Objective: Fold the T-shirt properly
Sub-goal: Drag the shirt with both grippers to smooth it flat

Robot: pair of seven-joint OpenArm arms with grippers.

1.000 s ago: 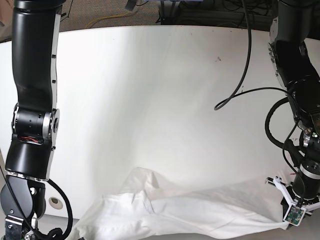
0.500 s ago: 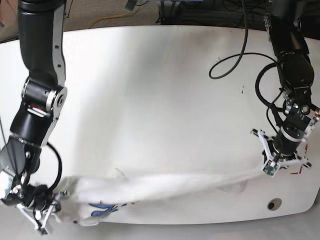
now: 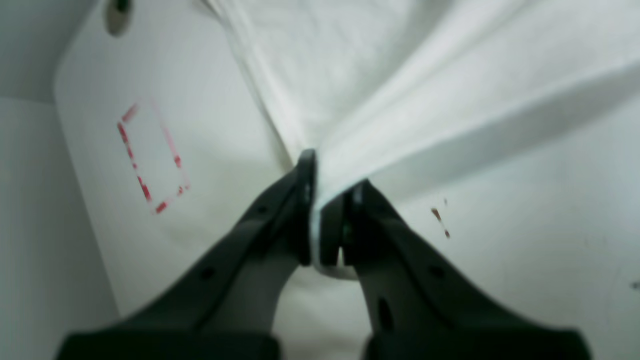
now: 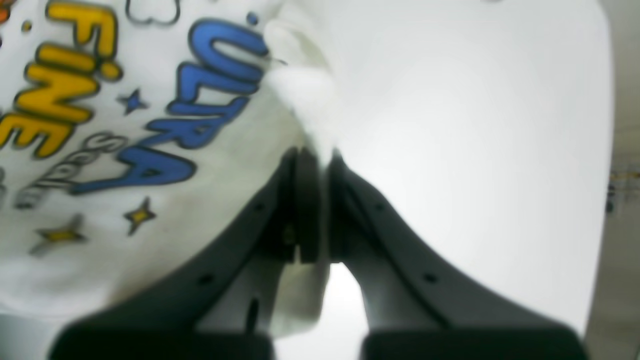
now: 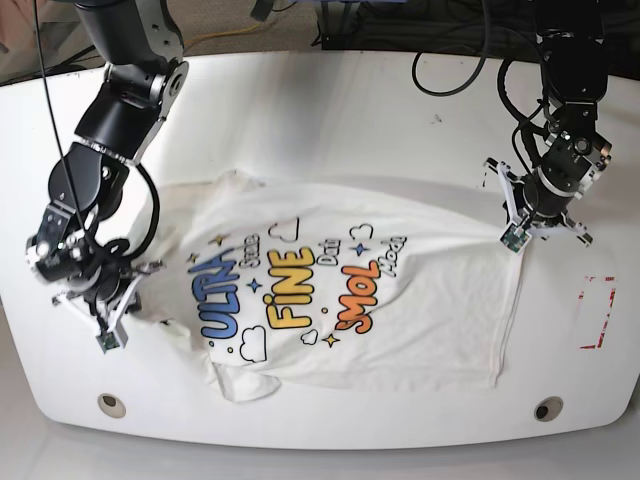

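White and rounded at its corners, the surface (image 5: 330, 100) is being covered across its middle by the T-shirt (image 5: 400, 300), which is being held print side up between the two hands. The left hand (image 5: 518, 228) is being kept clamped on a bunched edge of cloth fanning out ahead of its tips, and the right hand (image 5: 118, 322) is being kept shut on a fold just beside the blue lettering. A thin pinch may be being relied on at either hand, so uneven pulling could let an edge slip free and leave the rumpled cloth by the right hand creased into the fold.
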